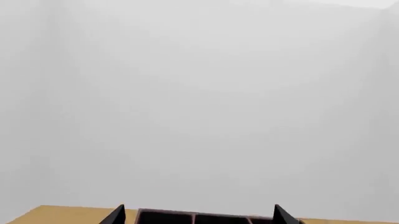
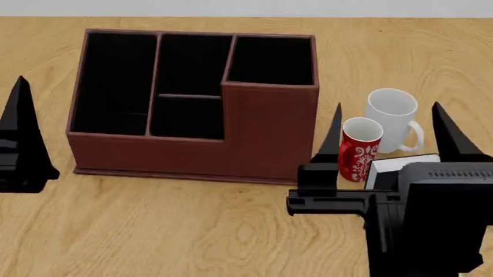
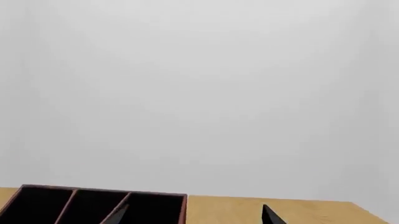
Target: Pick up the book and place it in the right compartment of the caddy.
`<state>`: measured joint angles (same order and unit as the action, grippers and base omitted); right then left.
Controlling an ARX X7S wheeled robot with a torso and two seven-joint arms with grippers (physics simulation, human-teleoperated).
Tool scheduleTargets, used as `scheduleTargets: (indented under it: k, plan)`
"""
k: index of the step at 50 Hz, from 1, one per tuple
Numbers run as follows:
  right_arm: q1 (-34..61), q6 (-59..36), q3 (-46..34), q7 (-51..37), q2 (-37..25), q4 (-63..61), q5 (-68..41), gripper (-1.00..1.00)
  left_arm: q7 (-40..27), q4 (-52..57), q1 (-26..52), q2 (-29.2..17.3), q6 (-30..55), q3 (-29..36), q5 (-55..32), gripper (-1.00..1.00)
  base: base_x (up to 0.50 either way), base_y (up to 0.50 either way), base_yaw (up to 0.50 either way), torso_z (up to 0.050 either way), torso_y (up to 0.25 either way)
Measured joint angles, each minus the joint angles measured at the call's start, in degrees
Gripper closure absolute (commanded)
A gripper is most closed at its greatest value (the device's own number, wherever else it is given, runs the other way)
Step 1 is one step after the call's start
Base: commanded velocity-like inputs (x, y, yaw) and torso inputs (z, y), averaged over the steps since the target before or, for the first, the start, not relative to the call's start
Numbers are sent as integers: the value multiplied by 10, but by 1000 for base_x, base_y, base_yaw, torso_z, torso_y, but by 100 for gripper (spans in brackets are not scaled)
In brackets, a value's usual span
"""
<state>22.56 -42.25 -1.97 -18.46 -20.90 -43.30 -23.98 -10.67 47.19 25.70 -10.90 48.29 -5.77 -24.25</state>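
I am looking down over the table (image 2: 193, 231) from the head camera, and as far as I can judge the job is barely starting; nothing is being carried and the caddy (image 2: 193, 147) is holding nothing that I can see. The caddy is sitting on the far-left half of the wood, its right compartment (image 2: 271, 60) standing tallest at the far right corner, black inside and showing no contents. The book (image 2: 396, 164) is resting on the table to the right of the caddy, just near of the white mug (image 2: 393, 115) and right beside the red mug (image 2: 361, 147); I am seeing only a pale strip of its page edges, since my right arm is covering the rest.

The right gripper (image 2: 385, 133) is hovering over that spot with its two black fingers spread wide apart, one on either side of the mugs in this view, gripping nothing; whether it is level with the book or well above it I cannot tell. The left gripper (image 1: 198, 214) is idling at the near left, clear of the caddy; its wrist camera is showing two finger tips set apart with the caddy's rim between them in the distance, so I am reading it as spread and holding nothing too.

So everything is remaining: lowering onto the book, closing on it without knocking the red mug, lifting, carrying left and far, and dropping it into the tall section.
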Motion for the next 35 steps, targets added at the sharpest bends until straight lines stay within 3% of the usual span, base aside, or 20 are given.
scheduleTargets:
  k: [16, 35]
  plan:
    - [146, -192, 81, -36, -38, -100, -100, -100, -63, 92, 136, -37, 186, -66, -86, -100, 39, -5, 0, 0, 0]
    - [189, -246, 101, -56, -57, -125, -143, -100, -125, 114, 177, -68, 227, -89, -163, -100, 380, -114, 0, 0, 0]
